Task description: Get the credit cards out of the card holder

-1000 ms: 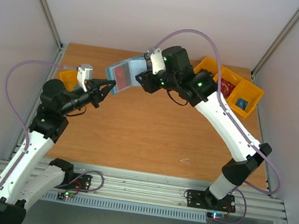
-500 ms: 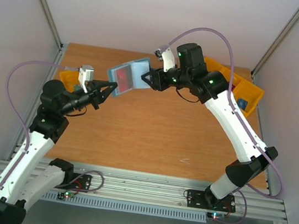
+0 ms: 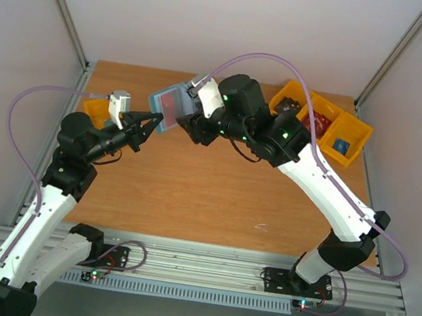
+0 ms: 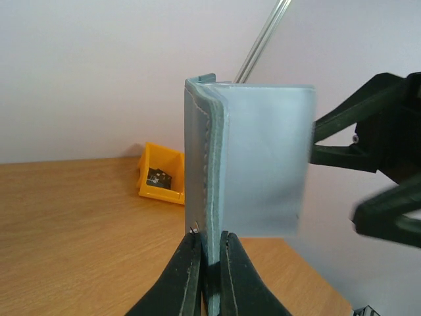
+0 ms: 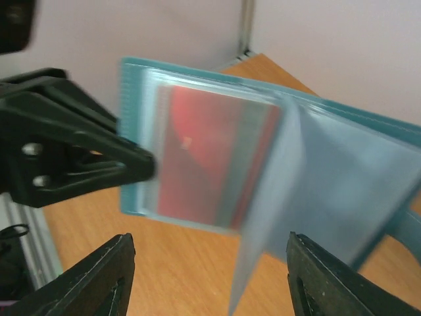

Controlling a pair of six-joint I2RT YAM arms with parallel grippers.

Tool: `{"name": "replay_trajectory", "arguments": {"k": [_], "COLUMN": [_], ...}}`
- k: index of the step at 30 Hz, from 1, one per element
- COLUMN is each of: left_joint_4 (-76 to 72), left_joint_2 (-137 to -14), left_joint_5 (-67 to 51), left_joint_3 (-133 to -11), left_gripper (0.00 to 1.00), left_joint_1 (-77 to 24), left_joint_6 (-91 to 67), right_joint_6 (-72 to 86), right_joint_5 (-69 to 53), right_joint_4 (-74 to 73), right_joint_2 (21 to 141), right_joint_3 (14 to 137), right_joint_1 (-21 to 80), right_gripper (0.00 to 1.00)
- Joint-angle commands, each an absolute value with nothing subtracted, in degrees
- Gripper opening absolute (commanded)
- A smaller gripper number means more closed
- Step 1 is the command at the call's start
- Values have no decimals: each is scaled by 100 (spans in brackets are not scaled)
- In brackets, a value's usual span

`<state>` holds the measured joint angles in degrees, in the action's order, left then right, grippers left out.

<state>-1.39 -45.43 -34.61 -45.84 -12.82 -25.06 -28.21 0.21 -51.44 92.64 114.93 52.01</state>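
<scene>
Since the left fingers (image 4: 186, 273) are pinched narrow on the lower edge of the small teal-blue folding card holder (image 4: 200, 164), holding it upright in the air above the wooden surface (image 4: 72, 230), we treat that clamp as the anchor for this step. Facing the card holder's open side, the right fingers (image 5: 99, 280) stand wide apart with nothing between them. Inside the card holder, the thin red credit card (image 5: 197, 164) sits in a clear sleeve at the end nearest the left fingers. A loose clear page hangs toward the other end. We judge the good move is to come in square to the card's slot mouth, close on card alone rather than sleeve or page, and pull straight along the slot. A second card we cannot make out, as the right wrist view is blurred. Yellow plastic bins (image 3: 348, 134) stand well apart from the card holder.
</scene>
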Motion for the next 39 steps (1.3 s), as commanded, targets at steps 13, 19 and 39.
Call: {"name": "replay_trajectory", "arguments": {"k": [13,19,39], "left_joint_4": [-865,-1012,-1158], "left_joint_2": [-4540,-4535,-4540], "left_joint_5": [-3966,-4140,-4359], "left_joint_3": [-4650,-4632,-4623], "left_gripper": [0,0,0], "left_joint_1": [-1274,-1272,-1275], "left_joint_6": [-2953,-3078,-3189], "right_joint_6": [-2901,-2873,-2270], "right_joint_5": [-246,-55,-1021], "right_joint_4": [-5146,-5213,-4913], "right_joint_2": [10040,10130,9964], "right_joint_3": [11984,11971,11652], "right_joint_1": [5309,5269,4755], "right_gripper": [81,83,51]}}
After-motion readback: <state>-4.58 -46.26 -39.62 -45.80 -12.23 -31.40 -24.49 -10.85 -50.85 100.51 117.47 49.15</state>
